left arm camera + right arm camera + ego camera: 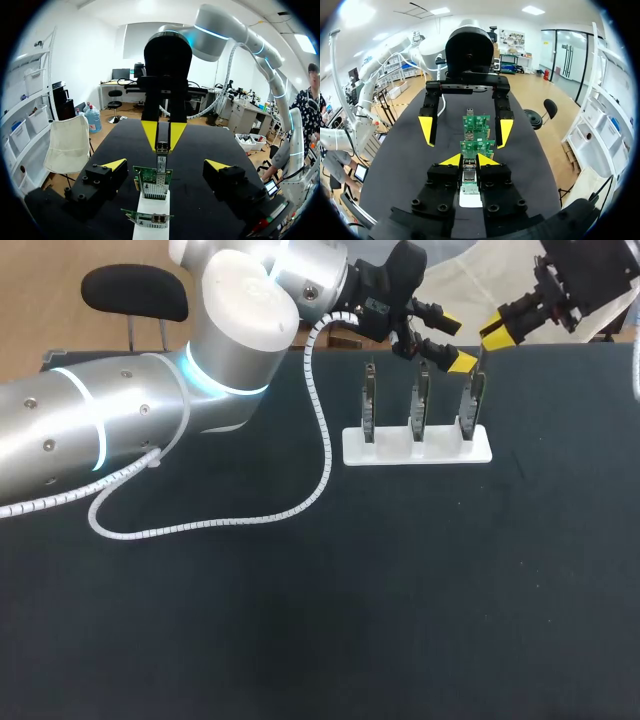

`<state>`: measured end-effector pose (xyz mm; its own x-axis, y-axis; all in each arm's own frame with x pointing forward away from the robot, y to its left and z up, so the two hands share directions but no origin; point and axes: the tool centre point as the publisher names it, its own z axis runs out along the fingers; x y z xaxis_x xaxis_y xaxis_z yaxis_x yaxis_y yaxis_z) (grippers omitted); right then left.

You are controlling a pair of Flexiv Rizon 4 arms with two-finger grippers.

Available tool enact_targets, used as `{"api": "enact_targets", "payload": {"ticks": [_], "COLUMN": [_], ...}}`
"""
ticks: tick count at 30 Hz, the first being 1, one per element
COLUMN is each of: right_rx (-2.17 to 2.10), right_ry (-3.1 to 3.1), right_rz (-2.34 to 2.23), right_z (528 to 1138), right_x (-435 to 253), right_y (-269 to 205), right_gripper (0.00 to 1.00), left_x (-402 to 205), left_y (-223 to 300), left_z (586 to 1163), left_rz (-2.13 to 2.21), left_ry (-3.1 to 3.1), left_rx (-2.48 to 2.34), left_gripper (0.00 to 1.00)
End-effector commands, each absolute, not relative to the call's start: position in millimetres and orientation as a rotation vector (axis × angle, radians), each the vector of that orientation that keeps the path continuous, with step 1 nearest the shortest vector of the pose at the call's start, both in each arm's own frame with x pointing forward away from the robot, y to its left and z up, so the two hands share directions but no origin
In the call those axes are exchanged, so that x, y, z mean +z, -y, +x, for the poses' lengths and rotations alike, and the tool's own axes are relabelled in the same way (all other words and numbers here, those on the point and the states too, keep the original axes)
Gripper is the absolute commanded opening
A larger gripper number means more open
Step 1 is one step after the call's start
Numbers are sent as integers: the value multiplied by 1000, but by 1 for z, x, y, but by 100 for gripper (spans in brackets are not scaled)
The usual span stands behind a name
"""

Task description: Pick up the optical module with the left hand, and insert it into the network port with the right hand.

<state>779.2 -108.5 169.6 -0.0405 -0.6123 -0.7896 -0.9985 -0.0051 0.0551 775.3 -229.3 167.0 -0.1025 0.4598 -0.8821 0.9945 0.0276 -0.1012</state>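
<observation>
Left gripper [456, 344] gapes wide, far across the table [300, 640]; right gripper [497, 333] pinches optical module [161, 148].

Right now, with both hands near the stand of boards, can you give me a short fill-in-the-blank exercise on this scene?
1. The white stand holds ___ upright circuit boards.
2. The hand gripping the module belongs to the ___ arm.
3. The left hand stands ___, holding nothing.
Missing words: three; right; open.
</observation>
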Motion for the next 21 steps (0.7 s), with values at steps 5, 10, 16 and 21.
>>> {"api": "enact_targets", "payload": {"ticks": [5, 10, 16, 21], "right_rx": [890, 896, 901, 902], "right_ry": [-1720, -1727, -1732, -1737], "right_rz": [-1680, -1677, -1673, -1673], "right_z": [784, 783, 782, 782], "right_x": [164, 163, 161, 160], "right_y": [108, 107, 107, 108], "right_gripper": [0, 0, 0, 0], "left_x": [167, 167, 167, 167], "left_y": [230, 230, 230, 230], "left_z": [778, 778, 778, 778], "left_rz": [1506, 1506, 1506, 1506], "left_ry": [-1639, -1639, -1639, -1639], "left_rx": [-1023, -1023, -1023, -1023], "left_gripper": [100, 100, 100, 100]}}
